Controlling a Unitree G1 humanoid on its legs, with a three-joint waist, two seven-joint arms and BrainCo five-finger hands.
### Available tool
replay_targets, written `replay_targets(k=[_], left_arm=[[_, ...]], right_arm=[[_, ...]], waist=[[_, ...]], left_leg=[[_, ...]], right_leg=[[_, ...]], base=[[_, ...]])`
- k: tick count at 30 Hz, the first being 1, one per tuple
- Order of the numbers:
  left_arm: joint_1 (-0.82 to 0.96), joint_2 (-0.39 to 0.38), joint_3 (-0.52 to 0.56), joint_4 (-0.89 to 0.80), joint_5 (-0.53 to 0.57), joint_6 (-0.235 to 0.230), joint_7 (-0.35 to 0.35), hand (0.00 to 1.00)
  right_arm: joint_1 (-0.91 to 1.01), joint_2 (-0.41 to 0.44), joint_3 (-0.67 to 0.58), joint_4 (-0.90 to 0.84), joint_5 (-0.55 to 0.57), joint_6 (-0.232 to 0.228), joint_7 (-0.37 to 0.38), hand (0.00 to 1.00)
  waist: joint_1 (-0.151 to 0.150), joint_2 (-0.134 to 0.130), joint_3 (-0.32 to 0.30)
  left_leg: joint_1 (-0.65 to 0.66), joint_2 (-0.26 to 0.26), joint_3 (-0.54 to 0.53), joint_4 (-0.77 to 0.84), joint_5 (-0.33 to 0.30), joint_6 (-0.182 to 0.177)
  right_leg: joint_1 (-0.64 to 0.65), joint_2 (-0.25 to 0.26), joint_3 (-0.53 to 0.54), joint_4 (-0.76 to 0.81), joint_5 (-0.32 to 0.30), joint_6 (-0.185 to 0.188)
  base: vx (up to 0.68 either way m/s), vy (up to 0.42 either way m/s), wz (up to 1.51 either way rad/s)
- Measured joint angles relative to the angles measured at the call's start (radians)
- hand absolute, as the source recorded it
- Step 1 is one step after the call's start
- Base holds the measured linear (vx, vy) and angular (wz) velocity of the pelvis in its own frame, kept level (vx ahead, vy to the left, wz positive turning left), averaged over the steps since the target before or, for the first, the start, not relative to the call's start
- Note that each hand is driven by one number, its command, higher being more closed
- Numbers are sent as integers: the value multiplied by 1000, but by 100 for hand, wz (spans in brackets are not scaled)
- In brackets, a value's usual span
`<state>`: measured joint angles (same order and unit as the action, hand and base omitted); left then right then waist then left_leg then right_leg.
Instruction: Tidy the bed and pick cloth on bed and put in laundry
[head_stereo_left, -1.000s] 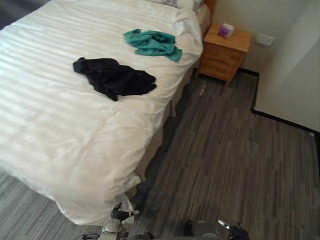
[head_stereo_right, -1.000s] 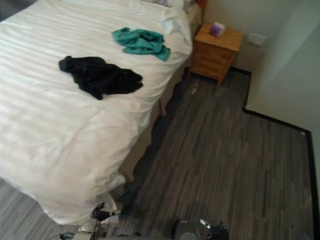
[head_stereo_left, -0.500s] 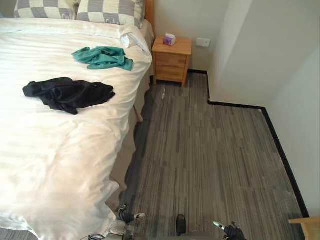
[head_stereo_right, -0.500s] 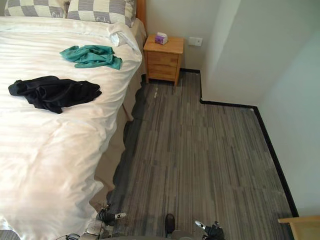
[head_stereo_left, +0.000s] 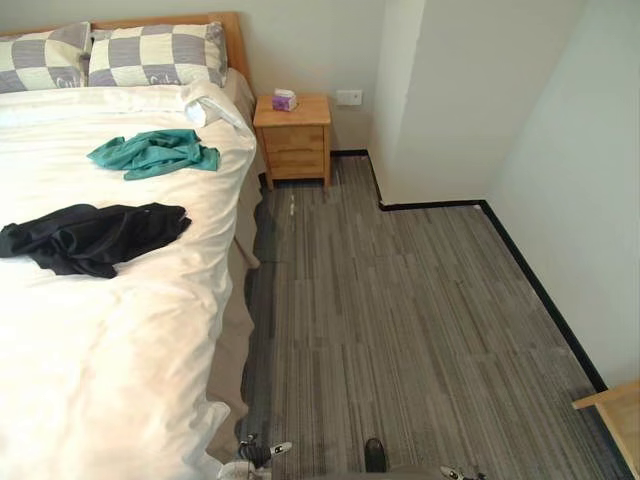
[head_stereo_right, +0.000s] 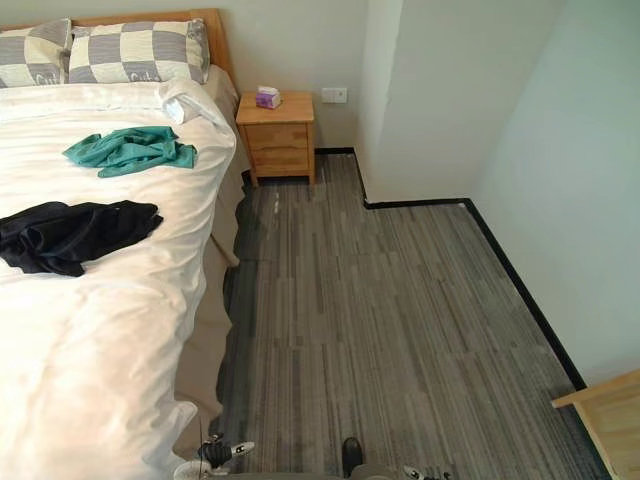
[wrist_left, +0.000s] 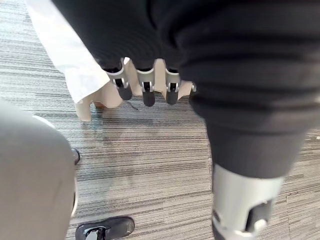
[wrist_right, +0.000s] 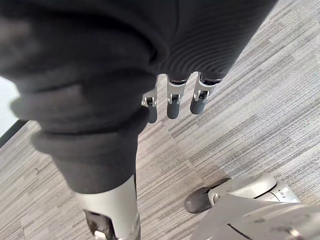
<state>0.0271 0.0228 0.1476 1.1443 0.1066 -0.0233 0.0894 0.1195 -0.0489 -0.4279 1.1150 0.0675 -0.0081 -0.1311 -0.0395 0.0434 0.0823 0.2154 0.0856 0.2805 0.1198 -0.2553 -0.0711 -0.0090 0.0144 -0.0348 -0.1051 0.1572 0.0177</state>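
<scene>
A black cloth (head_stereo_left: 90, 235) lies crumpled on the white duvet of the bed (head_stereo_left: 110, 350), near its right edge. A teal cloth (head_stereo_left: 152, 153) lies further up the bed, below two checked pillows (head_stereo_left: 155, 55). My left hand (wrist_left: 145, 90) hangs low beside the bed's foot corner, fingers relaxed and holding nothing; it also shows at the lower edge of the left eye view as the left hand (head_stereo_left: 258, 452). My right hand (wrist_right: 172, 102) hangs over the floor, fingers straight and holding nothing. Both hands are far from the cloths.
A wooden nightstand (head_stereo_left: 292, 135) with a purple tissue box (head_stereo_left: 285, 100) stands by the bed's head. A wall corner (head_stereo_left: 385, 150) juts into the grey striped floor (head_stereo_left: 400, 320). A wooden furniture corner (head_stereo_left: 615, 410) shows at the lower right.
The camera has swung: the bed now sits at the left with more floor and walls showing. The cloths keep their places on the duvet. Both hands stay low.
</scene>
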Motion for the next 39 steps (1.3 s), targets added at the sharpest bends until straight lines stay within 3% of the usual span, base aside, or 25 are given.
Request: replay_targets(k=[6, 7, 8, 9, 10, 11, 12, 14, 18, 20, 21, 24, 25, 26, 27, 28, 29, 30, 31, 32, 34, 36, 37, 38, 39], left_arm=[[30, -19, 27, -81, 3, 17, 22, 0], [38, -35, 66, -100, 4, 17, 21, 0], [61, -42, 114, -119, 4, 17, 20, 0], [68, -36, 133, -130, 5, 17, 18, 0], [64, -25, 160, -169, 9, 17, 19, 0], [62, -38, 177, -197, 7, 19, 19, 0], [61, -41, 180, -210, 6, 18, 20, 0], [60, -73, 180, -224, 1, 15, 22, 0], [52, -75, 160, -231, -12, 14, 24, 0], [33, -60, 127, -231, -12, 14, 22, 0], [29, -59, 119, -231, -11, 14, 21, 0], [1, -57, 98, -231, -13, 8, 19, 0], [-6, -53, 96, -228, -7, 11, 19, 0], [-7, -45, 96, -227, 3, 12, 19, 0], [-7, -42, 96, -227, 5, 12, 18, 0], [-5, -40, 97, -227, 2, 12, 18, 0], [-4, -33, 102, -227, -3, 12, 17, 0], [-11, -22, 101, -226, -3, 14, 18, 0], [-10, 0, 102, -230, -5, 14, 18, 0], [-7, 7, 99, -225, -1, 19, 18, 0], [-4, 14, 97, -205, 1, 27, 18, 0], [4, 13, 81, -200, 0, 40, 21, 0], [8, 19, 76, -195, 0, 43, 21, 0], [10, 21, 76, -194, 0, 43, 21, 0], [12, 22, 72, -192, -3, 42, 23, 0]], right_arm=[[25, 3, -15, -85, -9, 17, -4, 0], [25, -1, -28, -91, -26, 19, -3, 0], [29, -3, -21, -104, -40, 19, -3, 0], [32, 5, -16, -108, -42, 19, -3, 0], [42, 18, 1, -111, -43, 27, -2, 0], [57, 21, 14, -135, -44, 35, -2, 0], [56, 17, 27, -147, -44, 37, -2, 0], [55, 1, 40, -157, -44, 38, -2, 0], [15, -11, 35, -107, -49, 49, -1, 0], [-18, -11, 34, -94, -70, 51, 1, 0], [-27, -13, 31, -87, -74, 49, 2, 0], [-56, -19, 11, -77, -79, 49, 2, 0], [-62, -15, 1, -80, -82, 45, 3, 0], [-73, -10, -18, -77, -94, 49, 4, 0], [-72, -7, -33, -75, -103, 54, 4, 0], [-70, 1, -49, -59, -113, 58, 5, 0], [-57, 4, -51, -29, -117, 57, 5, 0], [-66, 20, -48, -8, -117, 58, 9, 0], [-82, 27, -46, 8, -117, 59, 17, 0], [-87, 33, -40, 7, -117, 54, 24, 0], [-88, 19, -15, -2, -117, 55, 24, 0], [-73, 11, 28, -36, -116, 54, 25, 0], [-77, 6, 44, -51, -115, 52, 22, 0], [-80, 5, 47, -63, -115, 51, 22, 0], [-85, 6, 62, -77, -115, 48, 21, 0]], waist=[[-8, 27, 45], [1, 41, 48], [12, 48, 55], [13, 26, 61], [13, -5, 83], [19, -7, 94], [29, -12, 102], [26, 16, 114], [30, 11, 120], [44, 4, 134], [55, 8, 135], [83, 15, 150], [85, 5, 152], [72, -19, 151], [71, -29, 149], [70, -34, 151], [77, -47, 153], [80, -83, 153], [84, -110, 154], [82, -133, 153], [71, -129, 156], [65, -92, 163], [58, -89, 163], [54, -89, 164], [53, -87, 164]], left_leg=[[-13, 43, 55, -36, 16, -53], [-19, 75, 91, -28, -3, -84], [-22, 113, 136, 54, -22, -145], [-43, 122, 152, 153, -24, -149], [-145, 178, 179, 442, -4, -117], [-244, 250, 172, 676, 105, 2], [-281, 269, 160, 742, 109, 4], [-361, 266, 142, 808, 91, -26], [-415, 128, 144, 481, 91, -25], [-431, 45, 134, 149, 131, -57], [-452, 41, 130, 107, 148, -54], [-535, 47, 107, 96, 261, 26], [-528, 30, 114, 90, 320, 100], [-527, -20, 130, 39, 347, 134], [-528, -52, 142, -4, 351, 139], [-525, -108, 156, -82, 368, 165], [-490, -134, 156, -106, 407, 230], [-456, -148, 154, -105, 377, 230], [-419, -153, 126, -107, 347, 230], [-369, -148, 91, -85, 298, 199], [-280, -111, 32, -38, 222, 166], [-174, -47, -20, -35, 170, 120], [-124, -15, -53, -48, 158, 100], [-106, 3, -64, -53, 154, 94], [-87, 36, -82, -51, 150, 87]], right_leg=[[-75, -6, -142, 145, -100, -31], [-108, 10, -173, 247, -136, -72], [-148, -1, -208, 443, -247, -76], [-142, -17, -205, 488, -297, -59], [-121, -23, -182, 490, -378, -83], [-92, -7, -161, 467, -390, -88], [-74, 0, -149, 450, -391, -90], [-27, 10, -118, 391, -389, -87], [92, 26, -61, 228, -318, -108], [150, 56, -15, 148, -305, -127], [162, 69, -3, 129, -305, -127], [233, 108, 52, 66, -306, -126], [250, 96, 78, 64, -307, -125], [252, 68, 74, 70, -322, -99], [253, 55, 68, 78, -333, -81], [241, 54, 52, 153, -372, -30], [220, 58, 30, 307, -426, 25], [191, 38, 19, 414, -445, 57], [122, 28, 6, 614, -421, 155], [27, 15, -5, 872, -379, 230], [-68, -25, -48, 1114, -382, 219], [-173, -101, -131, 1159, -406, 179], [-229, -132, -145, 1082, -426, 142], [-255, -141, -146, 1012, -431, 132], [-292, -143, -135, 825, -426, 127]], base=[[-53, -58, 9], [-20, -179, -43], [112, -211, -59], [152, -238, -54], [160, -357, -43], [50, -275, -48], [166, -355, -62], [255, -224, -50], [322, -162, -44], [440, -98, -47], [469, -57, -50], [423, 20, -61], [529, 46, -34], [541, 37, -12], [536, 25, 41], [532, 13, 62], [680, -2, 69], [579, -23, 48], [584, -33, 35], [583, -30, 42], [659, -30, 61], [581, -121, 78], [570, -204, 84], [550, -284, 89], [527, -368, 75]])
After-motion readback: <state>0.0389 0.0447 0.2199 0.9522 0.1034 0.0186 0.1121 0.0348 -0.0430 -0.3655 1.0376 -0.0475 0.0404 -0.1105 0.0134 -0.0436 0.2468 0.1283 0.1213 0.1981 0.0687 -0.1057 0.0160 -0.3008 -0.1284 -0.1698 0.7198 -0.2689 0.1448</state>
